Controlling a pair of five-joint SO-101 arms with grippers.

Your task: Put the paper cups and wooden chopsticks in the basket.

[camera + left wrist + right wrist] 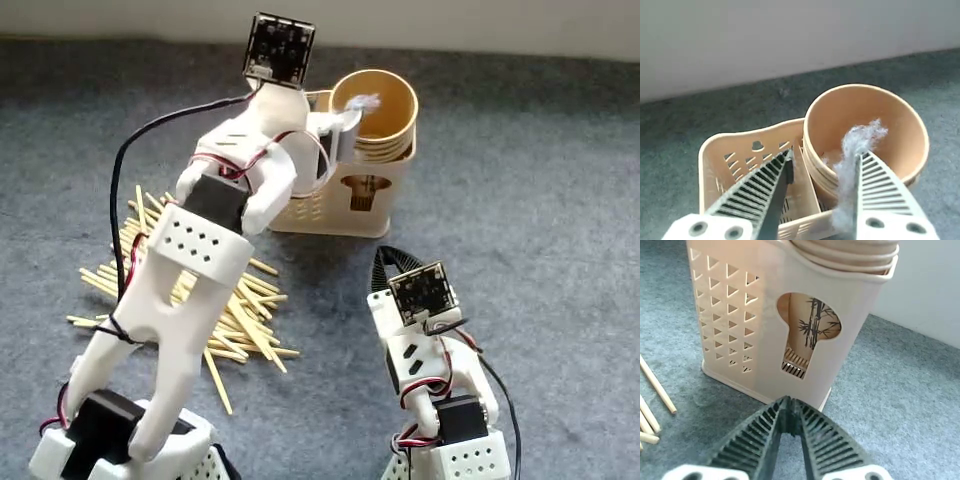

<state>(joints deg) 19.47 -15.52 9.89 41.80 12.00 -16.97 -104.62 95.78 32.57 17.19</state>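
The stacked paper cups fill 1 compartment of the basket; the other gapes open right under the left pincer. Bare carpet lies right of the basket; scattered chopsticks clutter the left side.

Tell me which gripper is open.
The left gripper, above the basket: its jaws stand wide apart. The right gripper, low in front of the basket, has its jaws closed together.

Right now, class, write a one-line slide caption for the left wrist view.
Open left gripper hovers above the basket, stacked paper cups inside, a fluff tuft clinging to one finger.
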